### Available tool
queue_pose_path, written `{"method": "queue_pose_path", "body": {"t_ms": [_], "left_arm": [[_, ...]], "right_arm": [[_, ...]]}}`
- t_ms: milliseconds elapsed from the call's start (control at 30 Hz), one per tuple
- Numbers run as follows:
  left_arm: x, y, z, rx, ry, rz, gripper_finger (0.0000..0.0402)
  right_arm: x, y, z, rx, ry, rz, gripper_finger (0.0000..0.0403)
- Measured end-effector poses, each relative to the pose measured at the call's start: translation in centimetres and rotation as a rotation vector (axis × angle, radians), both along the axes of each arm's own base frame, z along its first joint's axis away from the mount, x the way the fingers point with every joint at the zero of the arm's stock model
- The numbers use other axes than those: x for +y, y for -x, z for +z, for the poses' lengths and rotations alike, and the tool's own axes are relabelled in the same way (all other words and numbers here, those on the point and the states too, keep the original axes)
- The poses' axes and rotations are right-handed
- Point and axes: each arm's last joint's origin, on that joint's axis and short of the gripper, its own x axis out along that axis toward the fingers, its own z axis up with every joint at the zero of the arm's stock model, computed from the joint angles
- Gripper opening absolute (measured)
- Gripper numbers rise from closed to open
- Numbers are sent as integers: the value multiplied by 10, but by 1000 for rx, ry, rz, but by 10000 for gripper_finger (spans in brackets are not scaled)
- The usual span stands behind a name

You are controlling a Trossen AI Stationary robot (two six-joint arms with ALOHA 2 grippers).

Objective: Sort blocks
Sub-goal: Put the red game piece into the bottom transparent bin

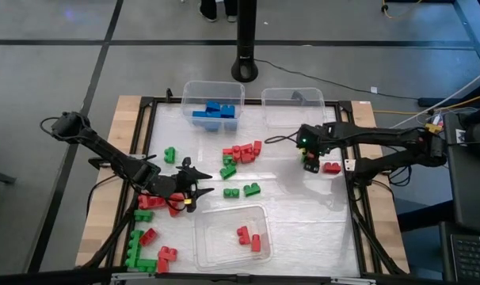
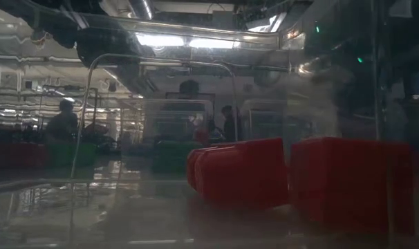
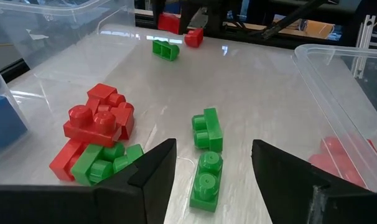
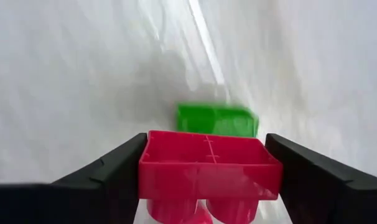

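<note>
- Right hand (image 4: 204, 180) is closed on a red block (image 4: 208, 167) at the tabletop's (image 1: 303, 206) right side; a green block (image 4: 217, 120) is seen just beyond it.
- Left hand (image 3: 213, 165) is held wide over green blocks (image 3: 206, 155) near the tabletop's middle, gripping nothing.
- Blue blocks (image 1: 215, 111) lie in the far bin (image 1: 188, 91).
- Red blocks (image 1: 250, 237) lie in the near bin (image 1: 204, 245).
- Loose red and green blocks are scattered on the tabletop.
</note>
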Motion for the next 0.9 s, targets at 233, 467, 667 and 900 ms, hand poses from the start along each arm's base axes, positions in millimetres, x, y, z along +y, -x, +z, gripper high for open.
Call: {"method": "queue_pose_path", "body": {"t_ms": [233,467,667,900], "left_arm": [[0,0,0,0,0,0,198],[0,0,0,0,0,0,198],[0,0,0,0,0,0,198],[0,0,1,-13,6,0,198]], "right_arm": [[31,-30,43,-234,-18,168,301],[68,-59,71,-601,-6,316,304],[101,-76,85,-846,-18,443,301],[142,-101,77,-995,-49,581,306]]}}
